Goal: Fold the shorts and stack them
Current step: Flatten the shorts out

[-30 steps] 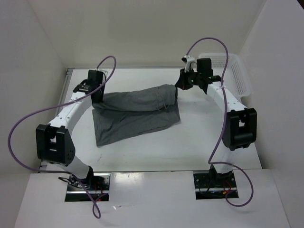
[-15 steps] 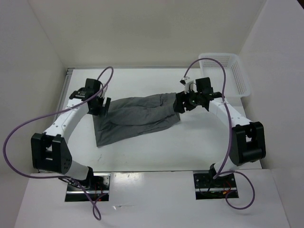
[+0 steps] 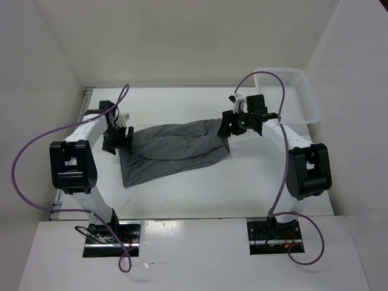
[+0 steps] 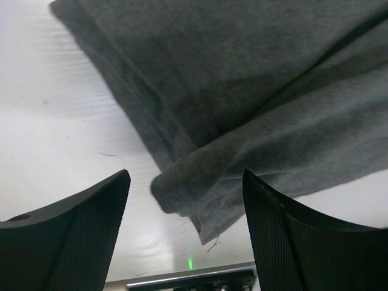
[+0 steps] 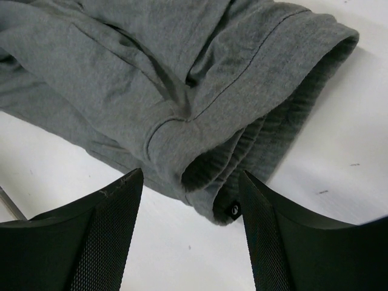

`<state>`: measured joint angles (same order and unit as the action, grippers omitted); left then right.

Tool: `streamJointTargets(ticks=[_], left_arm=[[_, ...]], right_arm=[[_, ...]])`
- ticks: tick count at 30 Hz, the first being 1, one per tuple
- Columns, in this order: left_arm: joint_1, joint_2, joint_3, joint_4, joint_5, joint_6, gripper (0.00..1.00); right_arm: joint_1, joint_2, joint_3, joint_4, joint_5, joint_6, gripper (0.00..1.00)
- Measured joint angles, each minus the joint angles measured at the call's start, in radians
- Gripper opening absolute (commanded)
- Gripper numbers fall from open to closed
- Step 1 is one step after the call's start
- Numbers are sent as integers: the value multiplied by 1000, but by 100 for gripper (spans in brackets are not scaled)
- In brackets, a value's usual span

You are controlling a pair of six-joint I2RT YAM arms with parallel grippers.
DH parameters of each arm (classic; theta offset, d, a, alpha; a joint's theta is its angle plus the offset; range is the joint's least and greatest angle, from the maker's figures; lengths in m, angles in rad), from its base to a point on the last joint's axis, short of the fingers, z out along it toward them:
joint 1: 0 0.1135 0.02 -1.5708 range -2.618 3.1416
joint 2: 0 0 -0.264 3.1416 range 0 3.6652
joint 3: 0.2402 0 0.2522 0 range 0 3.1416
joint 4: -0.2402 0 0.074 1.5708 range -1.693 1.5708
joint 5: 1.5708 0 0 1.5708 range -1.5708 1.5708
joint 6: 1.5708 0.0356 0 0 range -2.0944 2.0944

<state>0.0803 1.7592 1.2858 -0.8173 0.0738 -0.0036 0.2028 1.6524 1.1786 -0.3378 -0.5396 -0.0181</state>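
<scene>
The grey shorts (image 3: 176, 148) lie folded over on the white table (image 3: 194, 194), long side running left to right. My left gripper (image 3: 118, 139) hovers at their left end, open. In the left wrist view a loose corner of the shorts (image 4: 242, 91) lies on the table just ahead of the left gripper (image 4: 185, 203), touching neither finger. My right gripper (image 3: 233, 124) is at the right end, also open. The right wrist view shows the ribbed waistband end of the shorts (image 5: 182, 79) with a small black tag (image 5: 234, 210), free ahead of the right gripper (image 5: 191, 200).
A white mesh basket (image 3: 300, 91) stands at the back right corner, just behind the right arm. White walls close in the table on the left, back and right. A metal strip runs along the table's left edge (image 3: 88, 97).
Both grippers opened and let go of the shorts, which now lie folded on the table. The left arm came down; the right gripper moved lower.
</scene>
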Motion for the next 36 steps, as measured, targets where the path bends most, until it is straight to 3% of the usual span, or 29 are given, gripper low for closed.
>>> streamJointTargets(ticks=[4,7,10,11,12,14,15,18,19,21,25,30,36], left_arm=[[7,31,50,-34,98,0,82],[6,60,79,-43,153,0,76],[5,87,80,-56,192,0,64],[5,94,80,-60,199,-1,59],[5,104,80,-63,206,0,46],[5,121,80,-74,216,-5,34],[5,131,80,-77,220,-3,25],[5,165,82,-86,227,-1,11],[5,172,82,-88,228,-2,0],[5,182,82,-92,226,-2,0],[3,184,153,-127,162,0,0],[-24,152,433,-88,-62,0,0],[-116,-6,701,18,-311,0,0]], right_arm=[[0,78,20,27,-8,45,70],[0,141,45,43,-10,81,65],[0,187,71,58,-13,111,58],[0,196,79,61,-16,119,55],[0,205,87,65,-18,129,48],[2,222,108,69,-23,140,40],[2,232,120,72,-26,147,31],[2,271,173,85,-31,157,17],[2,283,188,89,-33,159,9],[2,302,217,91,-41,158,1],[-4,343,314,70,-62,156,0],[-28,388,566,42,-96,156,0],[-74,365,832,33,-158,155,0]])
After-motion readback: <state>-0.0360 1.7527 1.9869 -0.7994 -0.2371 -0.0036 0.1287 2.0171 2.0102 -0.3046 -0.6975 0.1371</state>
